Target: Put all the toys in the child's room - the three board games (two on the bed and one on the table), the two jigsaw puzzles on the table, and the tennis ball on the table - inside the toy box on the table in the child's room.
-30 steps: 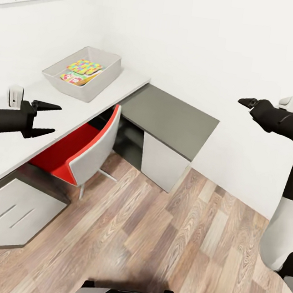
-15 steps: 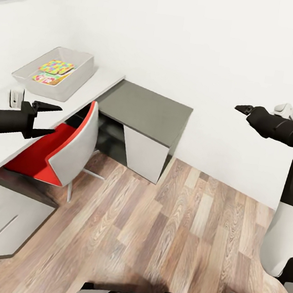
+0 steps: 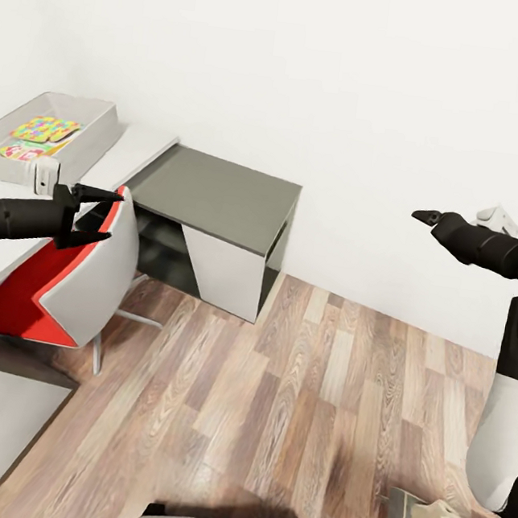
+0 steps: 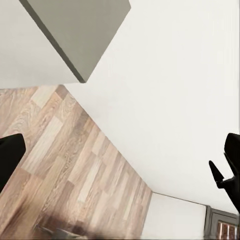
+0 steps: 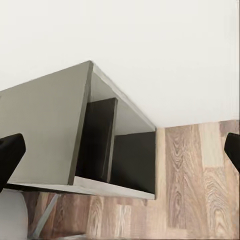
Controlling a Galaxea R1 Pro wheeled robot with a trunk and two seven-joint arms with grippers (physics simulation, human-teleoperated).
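Change: the whole head view has swung since a second ago; the toy box [image 3: 59, 140] and desk now sit further toward 9 o'clock, so the camera turned, not the furniture.
Meaning: I judge the robot is turning away from the desk, likely toward the bed for the remaining games.
Toy box: on the white table [image 3: 130, 154] at 10 o'clock, with colourful flat toys [image 3: 44, 130] already inside.
Left gripper [image 3: 95, 219]: spread wide, holding nothing, hanging over the red chair [image 3: 61, 283] at 9 o'clock.
Right gripper [image 3: 424, 217]: at 3 o'clock, empty; in the right wrist view its fingers sit far apart.
Surface: grey side desk [image 3: 218, 193] at 11 o'clock, bare top.
Room: white walls, wood plank floor [image 3: 289, 409]; a pale object at 5 o'clock, too cropped to identify.
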